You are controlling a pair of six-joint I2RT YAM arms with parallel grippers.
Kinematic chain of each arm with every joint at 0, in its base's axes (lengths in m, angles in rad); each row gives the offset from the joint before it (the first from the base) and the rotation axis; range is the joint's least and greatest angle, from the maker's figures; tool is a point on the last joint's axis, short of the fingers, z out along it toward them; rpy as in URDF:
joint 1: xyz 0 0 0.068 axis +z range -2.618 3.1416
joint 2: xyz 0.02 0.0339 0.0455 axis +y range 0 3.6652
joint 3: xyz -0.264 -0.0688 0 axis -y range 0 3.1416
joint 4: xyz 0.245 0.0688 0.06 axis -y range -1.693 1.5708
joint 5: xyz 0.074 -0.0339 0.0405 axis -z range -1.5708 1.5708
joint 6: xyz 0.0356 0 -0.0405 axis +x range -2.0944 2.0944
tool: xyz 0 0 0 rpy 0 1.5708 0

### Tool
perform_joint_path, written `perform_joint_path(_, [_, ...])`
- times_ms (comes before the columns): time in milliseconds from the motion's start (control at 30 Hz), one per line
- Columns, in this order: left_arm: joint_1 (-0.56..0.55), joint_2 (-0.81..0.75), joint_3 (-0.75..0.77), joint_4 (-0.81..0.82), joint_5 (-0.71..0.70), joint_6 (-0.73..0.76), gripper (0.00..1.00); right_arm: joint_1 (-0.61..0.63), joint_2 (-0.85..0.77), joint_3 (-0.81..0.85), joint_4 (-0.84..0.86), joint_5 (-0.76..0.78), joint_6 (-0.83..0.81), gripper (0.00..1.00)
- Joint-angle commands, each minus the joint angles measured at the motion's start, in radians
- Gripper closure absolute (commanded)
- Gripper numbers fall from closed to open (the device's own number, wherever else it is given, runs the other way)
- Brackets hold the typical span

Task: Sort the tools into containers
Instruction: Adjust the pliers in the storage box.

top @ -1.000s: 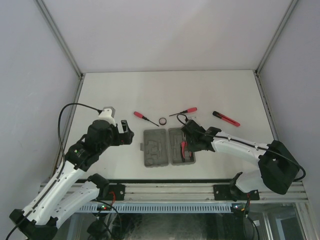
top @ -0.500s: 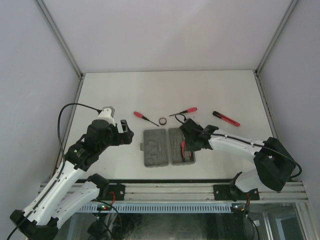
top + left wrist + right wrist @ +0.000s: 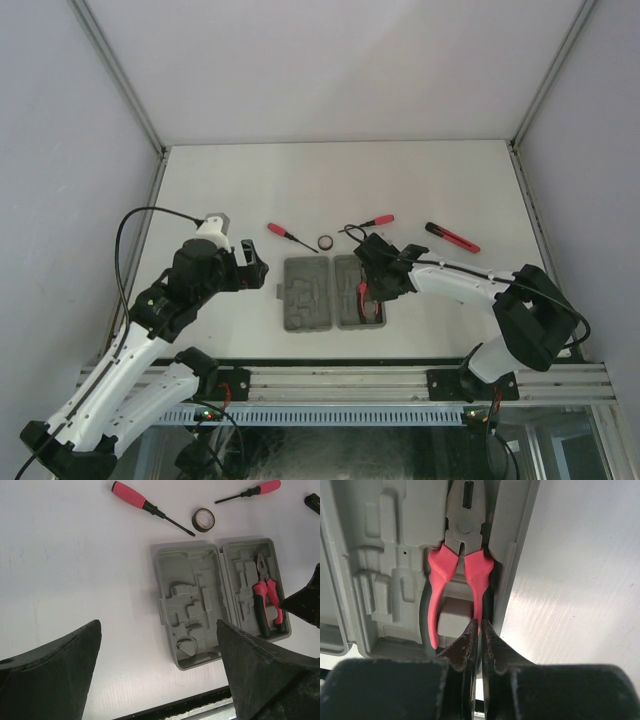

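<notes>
Right claw (image 3: 480, 630) pinched shut, empty, tips at red-handled pliers (image 3: 462, 570) in moulded grey plastic case (image 3: 385, 555) | left claw (image 3: 157, 630) wide open, empty | black ring (image 3: 203, 519) upper centre

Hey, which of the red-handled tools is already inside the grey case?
The pliers, lying in the right half of the case. Both screwdrivers and the slim red-black stick tool lie on the table beyond it.
</notes>
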Motion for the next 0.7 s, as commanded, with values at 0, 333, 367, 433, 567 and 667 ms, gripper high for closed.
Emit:
perform_joint_path(0, [0.012, -0.012, 0.010, 0.045, 0.029, 0.021, 0.00, 0.009, 0.094, -0.021, -0.022, -0.033, 0.001, 0.98])
perform_joint_path(333, [0.016, -0.007, 0.009, 0.044, 0.031, 0.022, 0.00, 0.010, 0.107, -0.028, -0.054, 0.078, 0.011, 0.99])
perform_joint_path(367, [0.015, -0.008, 0.008, 0.043, 0.031, 0.022, 0.00, 0.004, 0.098, -0.027, -0.058, 0.086, 0.010, 0.99])
perform_joint_path(433, [0.015, -0.010, 0.008, 0.043, 0.031, 0.022, 0.00, -0.009, 0.078, -0.027, -0.067, 0.106, 0.005, 0.99])
perform_joint_path(567, [0.015, -0.009, 0.008, 0.044, 0.031, 0.022, 0.00, -0.038, 0.036, -0.020, -0.084, 0.144, -0.012, 0.98])
perform_joint_path(667, [0.015, -0.009, 0.007, 0.043, 0.032, 0.022, 0.00, -0.062, 0.014, -0.007, -0.090, 0.155, -0.027, 0.98])
